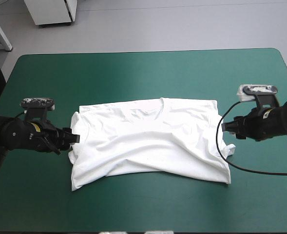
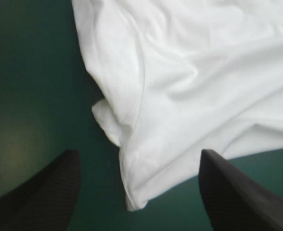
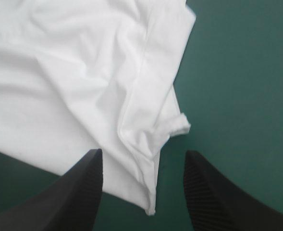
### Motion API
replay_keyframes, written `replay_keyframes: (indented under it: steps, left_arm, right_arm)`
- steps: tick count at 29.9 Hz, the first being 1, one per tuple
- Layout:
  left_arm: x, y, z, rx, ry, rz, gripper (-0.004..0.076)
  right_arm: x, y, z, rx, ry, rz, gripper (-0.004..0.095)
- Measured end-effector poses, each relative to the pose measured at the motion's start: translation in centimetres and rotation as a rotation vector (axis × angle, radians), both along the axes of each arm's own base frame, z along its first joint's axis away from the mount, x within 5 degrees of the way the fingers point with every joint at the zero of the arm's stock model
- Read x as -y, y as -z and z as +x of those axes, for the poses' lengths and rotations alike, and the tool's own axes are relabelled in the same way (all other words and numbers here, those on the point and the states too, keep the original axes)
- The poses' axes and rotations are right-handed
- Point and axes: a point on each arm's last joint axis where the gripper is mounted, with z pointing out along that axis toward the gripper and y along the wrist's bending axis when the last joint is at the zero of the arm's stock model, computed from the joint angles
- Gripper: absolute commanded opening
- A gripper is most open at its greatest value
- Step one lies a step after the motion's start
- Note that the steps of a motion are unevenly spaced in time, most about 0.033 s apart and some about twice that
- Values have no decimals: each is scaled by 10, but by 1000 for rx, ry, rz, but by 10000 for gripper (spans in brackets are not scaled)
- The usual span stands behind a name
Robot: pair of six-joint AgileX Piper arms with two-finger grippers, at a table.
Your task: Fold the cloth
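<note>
One T-shirt [image 1: 150, 141]; two pincers, the left pincer [image 2: 139, 153] and the right pincer [image 3: 143, 152]; one teal-green cover [image 1: 133, 73].

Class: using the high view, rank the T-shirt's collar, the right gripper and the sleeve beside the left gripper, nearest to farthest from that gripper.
1. Sleeve, just ahead of the left gripper.
2. Collar, midway along the T-shirt's far edge.
3. Right gripper, opposite side.

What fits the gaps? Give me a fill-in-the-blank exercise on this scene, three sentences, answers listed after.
1. The white T-shirt lies on the ____ table cover.
2. In the high view its collar points toward the table's ____ edge.
3. The left end effector and the right end effector both have their fingers ____, neither holding the T-shirt.
Missing words: teal-green; far; open.
</note>
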Motion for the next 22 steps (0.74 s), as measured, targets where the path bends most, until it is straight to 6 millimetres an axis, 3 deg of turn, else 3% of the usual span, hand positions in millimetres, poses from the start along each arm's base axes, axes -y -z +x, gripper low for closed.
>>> replay_keyframes:
  steps: [4,8,16,22]
  left_arm:
    - [-1,-27,-1,84,-17,-15,511]
    - [-2,-38,-2,120,-34,-24,511]
    - [-2,-29,0,83,-54,-20,511]
    - [3,10,-1,-68,-67,-57,489]
  right_arm:
    - [1,-36,-3,116,11,14,499]
    - [1,-53,-6,170,28,27,499]
    - [2,-39,-6,116,35,17,497]
    - [2,-21,-10,59,40,13,462]
